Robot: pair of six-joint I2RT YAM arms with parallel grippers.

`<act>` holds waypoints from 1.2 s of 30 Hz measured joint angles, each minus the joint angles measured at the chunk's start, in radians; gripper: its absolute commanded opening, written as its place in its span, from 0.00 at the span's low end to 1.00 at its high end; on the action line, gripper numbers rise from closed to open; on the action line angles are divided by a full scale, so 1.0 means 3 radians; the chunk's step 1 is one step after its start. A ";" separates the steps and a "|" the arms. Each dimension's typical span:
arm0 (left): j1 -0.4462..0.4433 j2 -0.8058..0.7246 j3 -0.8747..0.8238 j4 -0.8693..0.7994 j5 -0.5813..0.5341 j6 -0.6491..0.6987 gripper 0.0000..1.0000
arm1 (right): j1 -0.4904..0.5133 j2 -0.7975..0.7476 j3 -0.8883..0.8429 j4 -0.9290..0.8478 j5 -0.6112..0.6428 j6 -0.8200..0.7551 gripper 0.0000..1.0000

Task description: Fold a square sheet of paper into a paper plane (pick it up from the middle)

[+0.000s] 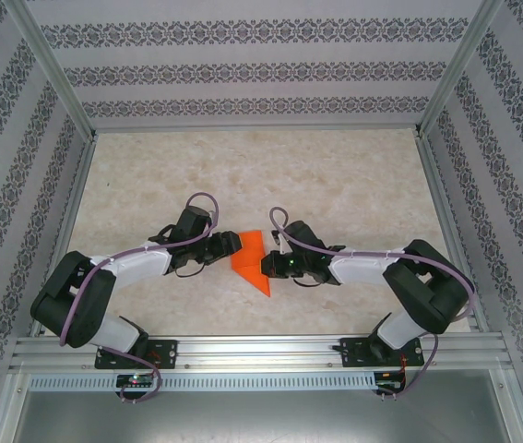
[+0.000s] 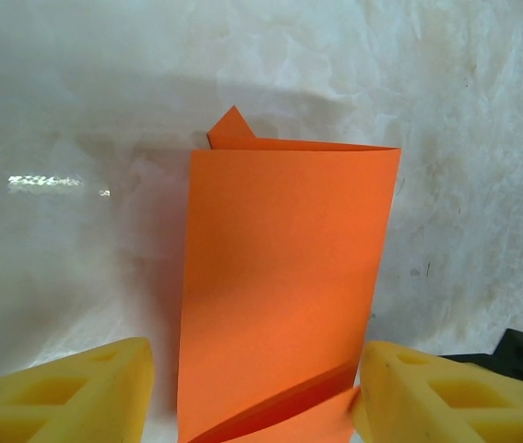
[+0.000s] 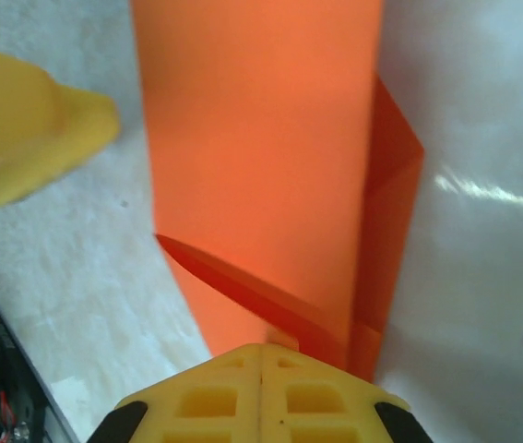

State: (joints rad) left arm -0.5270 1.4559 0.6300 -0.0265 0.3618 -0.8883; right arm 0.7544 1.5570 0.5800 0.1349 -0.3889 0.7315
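Well, I see the orange paper (image 1: 250,261), partly folded, lying on the table (image 1: 353,185) between both arms. The left gripper (image 2: 254,392) is spread apart and straddles it, the right gripper (image 3: 261,360) is clamped on its edge, and the patterned walls (image 1: 243,74) stand well apart.

Your two grippers face each other across the paper (image 1: 250,261), one open and one closed.

Your left arm (image 1: 132,268) is folded at the elbow and reaches in low from the paper's left. The left gripper (image 2: 254,392) stands open, a yellow finger (image 2: 67,397) on either side of the paper's near end. Your right arm (image 1: 372,268) is bent the same way and comes in from the paper's right. The right gripper (image 3: 261,355) has its pads pressed flat together on the paper's edge. Both wrists are level and sit just beside the paper.
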 measured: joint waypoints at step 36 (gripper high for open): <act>-0.0196 0.0023 -0.0053 0.0005 -0.0215 -0.0104 0.65 | -0.0167 0.0148 -0.0509 0.0959 -0.0094 0.0364 0.09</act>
State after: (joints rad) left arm -0.5858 1.4628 0.6140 -0.0250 0.2974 -0.9195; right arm 0.7044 1.6012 0.4274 0.4225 -0.4171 0.8406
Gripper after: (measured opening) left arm 0.645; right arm 0.090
